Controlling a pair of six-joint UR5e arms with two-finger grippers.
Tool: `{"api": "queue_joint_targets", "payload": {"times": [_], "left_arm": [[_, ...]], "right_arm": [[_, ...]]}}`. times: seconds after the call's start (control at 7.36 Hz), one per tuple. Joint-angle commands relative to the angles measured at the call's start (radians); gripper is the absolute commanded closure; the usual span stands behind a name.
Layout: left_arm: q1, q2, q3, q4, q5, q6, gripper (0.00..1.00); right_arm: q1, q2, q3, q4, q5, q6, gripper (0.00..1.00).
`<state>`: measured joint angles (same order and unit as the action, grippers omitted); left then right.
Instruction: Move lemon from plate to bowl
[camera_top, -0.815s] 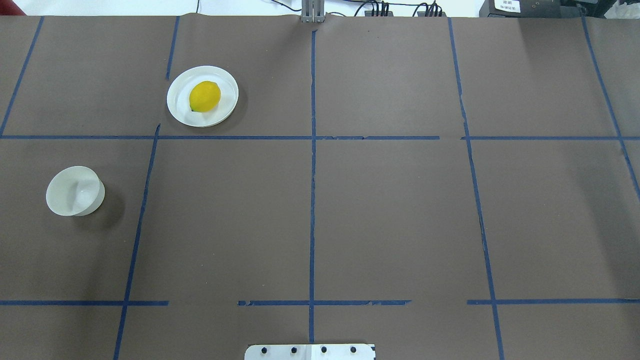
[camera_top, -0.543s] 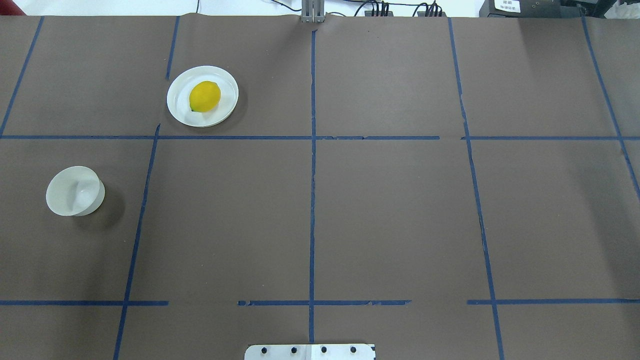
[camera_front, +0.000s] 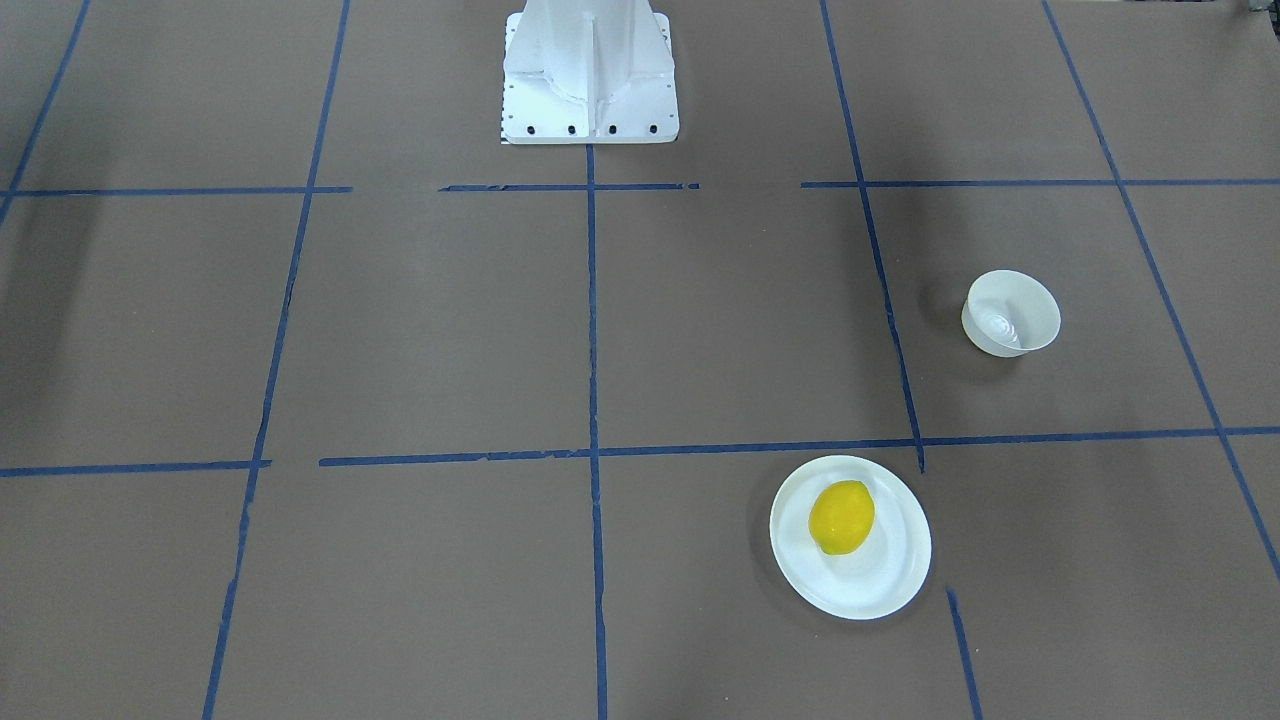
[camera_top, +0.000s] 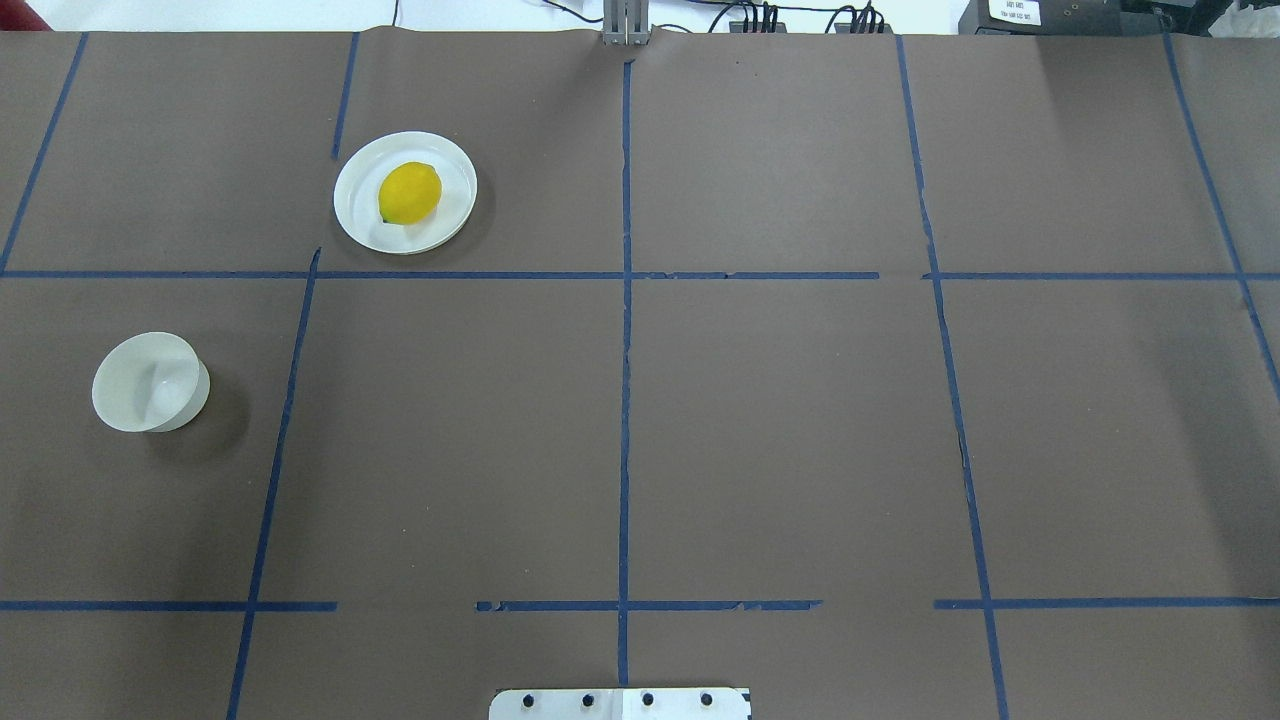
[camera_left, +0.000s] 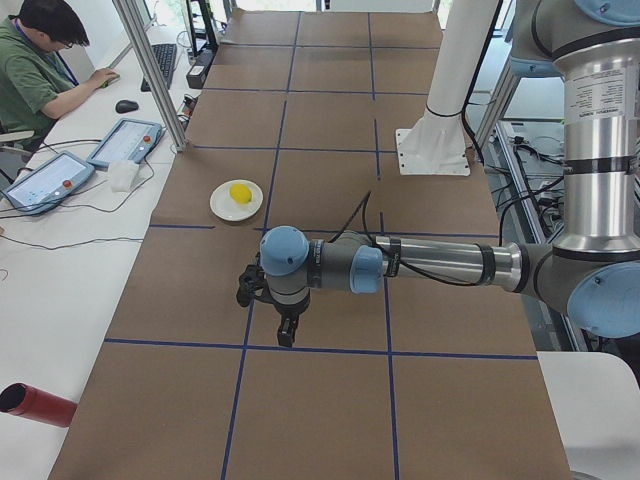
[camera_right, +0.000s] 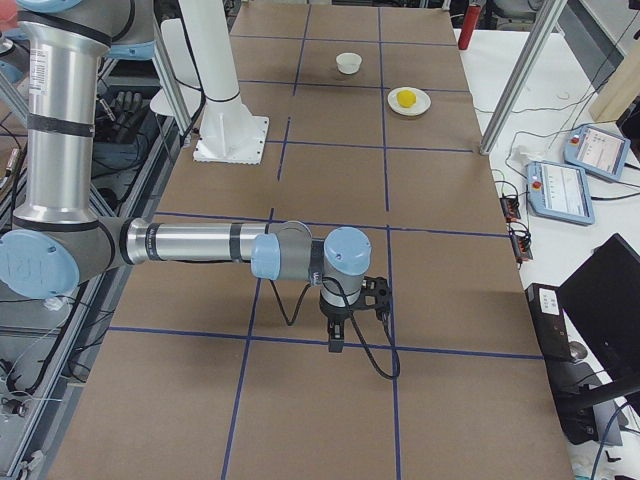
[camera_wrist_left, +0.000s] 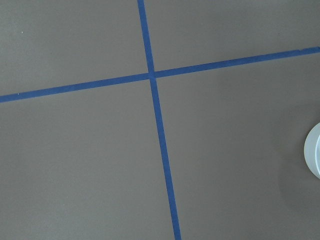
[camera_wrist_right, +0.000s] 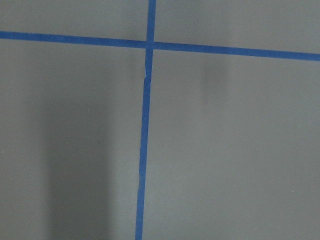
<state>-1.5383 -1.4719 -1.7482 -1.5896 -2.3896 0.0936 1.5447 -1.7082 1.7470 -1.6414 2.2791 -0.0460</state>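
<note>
Lemon: the lemon (camera_top: 410, 193) lies on the plate (camera_top: 362, 226), a little off centre, untouched; in the overhead view its long axis runs slightly tilted from the far-near line.
Plate: it sits on the robot's left half of the surface (camera_top: 780, 430), on the far side from the base.
Bowl: the bowl (camera_top: 149, 382) stands empty, nearer the robot and further out to its left, well apart from the plate.
Key relation: both dishes are on the left side, so the left arm looks the nearer one; the lemon lies ahead of the left gripper (camera_left: 283, 331), further from that end of the surface.
Left jaws: seen only in a side view, hanging over bare surface; whether they are apart or together cannot be told.
Right jaws: the right gripper (camera_right: 337, 338) also shows only from the side, well apart from the dishes; its state cannot be told.
Progress: judged not yet begun.
</note>
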Motion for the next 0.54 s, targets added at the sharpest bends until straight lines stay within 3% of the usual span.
{"api": "queue_joint_targets", "payload": {"times": [0.0,0.41], "left_arm": [[0.006,-0.098,0.012,-0.015,0.0,-0.094,0.0],[0.061,-0.328,0.054,-0.013,0.007,-0.153,0.0]], "right_arm": [[0.0,0.001,0.0,0.0,-0.001,0.0,0.0],[0.0,0.001,0.0,0.0,-0.001,0.0,0.0]]}}
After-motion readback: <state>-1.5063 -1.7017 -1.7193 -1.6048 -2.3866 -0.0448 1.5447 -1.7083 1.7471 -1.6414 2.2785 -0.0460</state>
